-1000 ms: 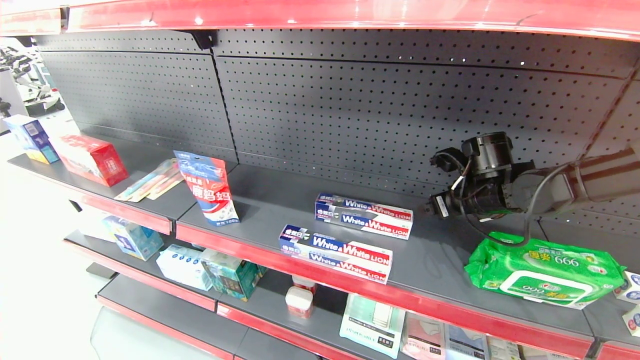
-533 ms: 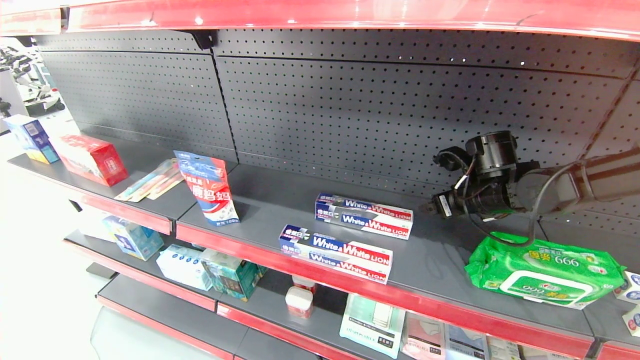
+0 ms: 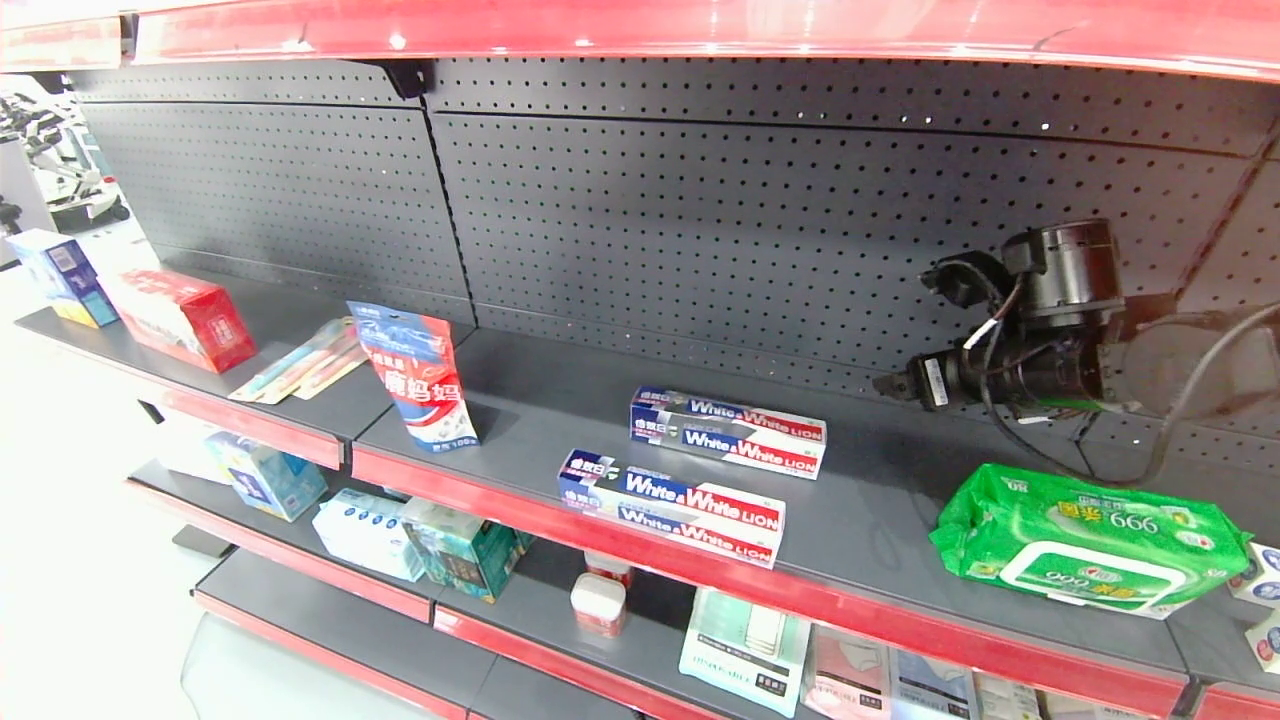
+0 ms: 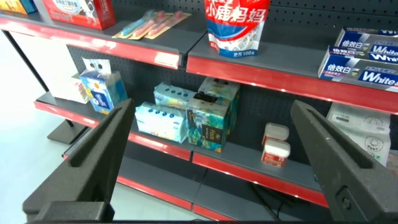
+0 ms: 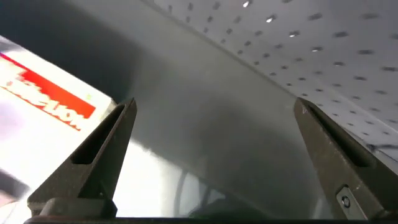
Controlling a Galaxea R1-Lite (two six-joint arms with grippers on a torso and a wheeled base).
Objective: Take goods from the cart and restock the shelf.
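Observation:
My right gripper [image 3: 897, 385] hangs above the grey shelf board [image 3: 880, 500], to the right of the rear toothpaste box [image 3: 727, 431] and apart from it. In the right wrist view the right gripper [image 5: 211, 155] is open with nothing between its fingers [image 5: 93, 162], and an end of that toothpaste box [image 5: 43, 102] lies at the edge. A second toothpaste box [image 3: 672, 506] lies at the shelf's front edge. A green wet-wipes pack [image 3: 1090, 537] lies below the right arm. My left gripper [image 4: 211, 155] is open and empty, facing the lower shelves.
A red-and-blue pouch [image 3: 415, 375] stands left of the toothpaste boxes. Toothbrush packs [image 3: 300, 360], a red box [image 3: 180, 318] and a blue box [image 3: 60, 275] sit further left. A dark pegboard wall [image 3: 700, 220] backs the shelf. Tissue packs [image 4: 161, 118] and small jars [image 4: 275, 144] fill lower shelves.
My right arm has drawn back to the right and risen a little, away from the rear toothpaste box. The goods on the shelf have not moved.

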